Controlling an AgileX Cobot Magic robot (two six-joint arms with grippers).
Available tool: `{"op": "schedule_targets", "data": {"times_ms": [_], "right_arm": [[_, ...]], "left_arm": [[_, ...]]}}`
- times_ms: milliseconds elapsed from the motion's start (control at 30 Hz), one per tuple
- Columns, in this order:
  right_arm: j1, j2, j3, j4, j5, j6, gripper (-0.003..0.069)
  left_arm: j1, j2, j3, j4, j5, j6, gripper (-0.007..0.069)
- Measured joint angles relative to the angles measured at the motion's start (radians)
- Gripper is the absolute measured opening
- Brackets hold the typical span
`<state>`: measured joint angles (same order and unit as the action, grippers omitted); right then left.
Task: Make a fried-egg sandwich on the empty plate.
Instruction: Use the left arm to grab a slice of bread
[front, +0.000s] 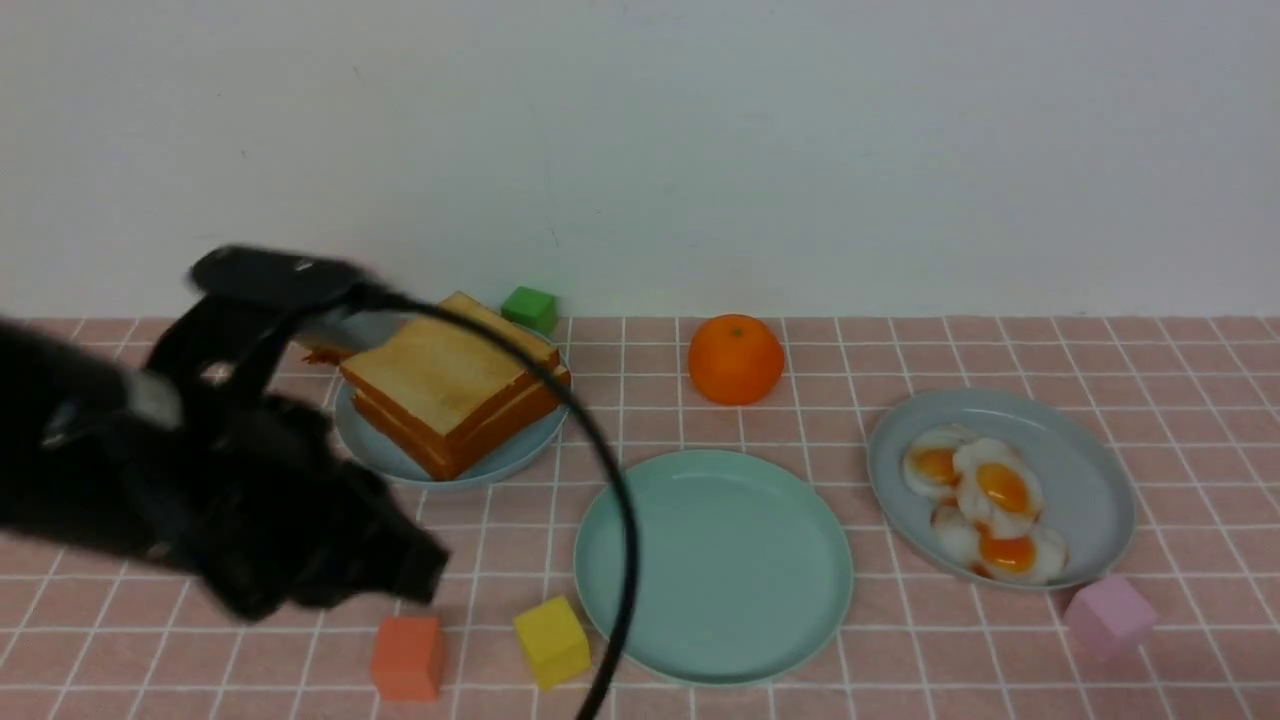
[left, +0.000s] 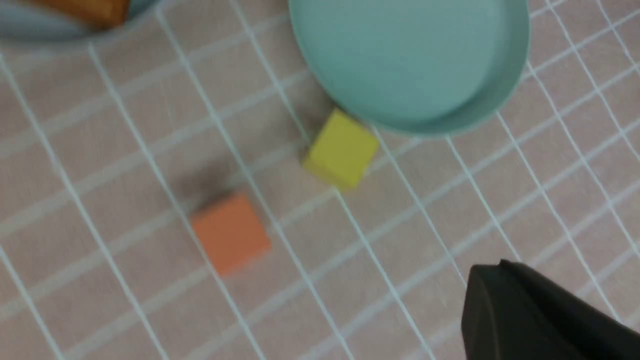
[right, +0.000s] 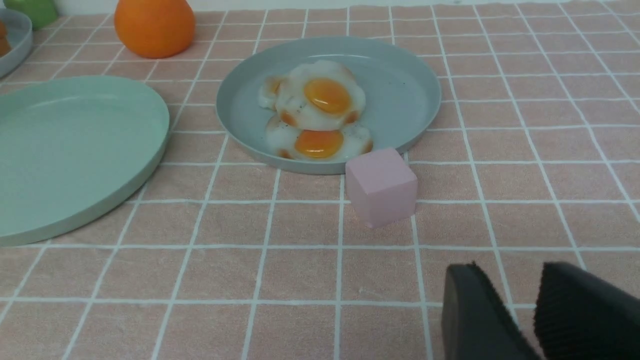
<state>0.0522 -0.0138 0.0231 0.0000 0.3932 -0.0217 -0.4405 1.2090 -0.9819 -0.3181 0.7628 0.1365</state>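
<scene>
Fried-egg sandwich making has not really begun: no bread and no egg is on the green plate (front: 730, 560) yet, so every step is left to do.

Closest to the robot, the left gripper (front: 415, 570) hangs well above the cloth, blurry and black. It is squeezed tight, and I can see nothing in it. A black cable (front: 625, 520) loops from that arm across the edge of the green plate. The right gripper (right: 535, 315) sits lower, near the front too. Its two fingers have a small gap between them, and the gap has nothing in it.

Next come an orange block (front: 407, 657) and a yellow block (front: 550, 640). The yellow one is just beside the green plate. A pink block (front: 1108, 615) touches or nearly touches the egg plate (front: 1090, 470).

The green plate is in the middle and bare. To its right, a little pile of fried eggs (front: 1000, 490) lies on the blue-grey egg plate. Farther back on the left, the toast slices (front: 440, 385) are stacked on another blue-grey plate (front: 500, 462).

Behind them are an orange fruit (front: 735, 358) and a green block (front: 529, 308).

Everything rests on a pink cloth (front: 900, 680) with white lines in squares. A plain white wall (front: 700, 150) stands at the back.
</scene>
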Motion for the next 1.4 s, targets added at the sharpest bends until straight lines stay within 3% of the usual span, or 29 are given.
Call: {"op": "schedule_targets", "data": {"times_ms": [333,633,733,867,1100,1300,1400], "right_arm": [[0.000,0.000,0.000,0.005,-0.003,0.000,0.0239],[0.000,0.000,0.004,0.445,-0.304,0.285,0.0239],[0.003,0.000,-0.002,0.507,-0.337,0.320,0.0239],[0.037,0.014,-0.124,0.511,-0.196,0.306,0.0223],[0.123,0.325,-0.713,0.338,0.458,0.057,0.0099],[0.123,0.451,-0.909,0.293,0.639,-0.070,0.0078],[0.123,0.463,-0.924,0.292,0.639,-0.093,0.0078]], "left_arm": [[-0.004,0.094,-0.068,-0.022,-0.072,0.002,0.0012],[-0.004,0.094,-0.071,0.042,0.024,-0.008,0.0012],[-0.004,0.101,-0.079,0.063,0.011,-0.012,0.0012],[0.013,0.157,-0.140,0.076,0.023,-0.021,0.0012],[0.107,0.455,-0.404,0.151,0.042,0.006,0.0012],[0.099,0.627,-0.533,0.249,0.025,-0.011,0.0014],[0.097,0.700,-0.579,0.300,0.015,-0.011,0.0073]]}}
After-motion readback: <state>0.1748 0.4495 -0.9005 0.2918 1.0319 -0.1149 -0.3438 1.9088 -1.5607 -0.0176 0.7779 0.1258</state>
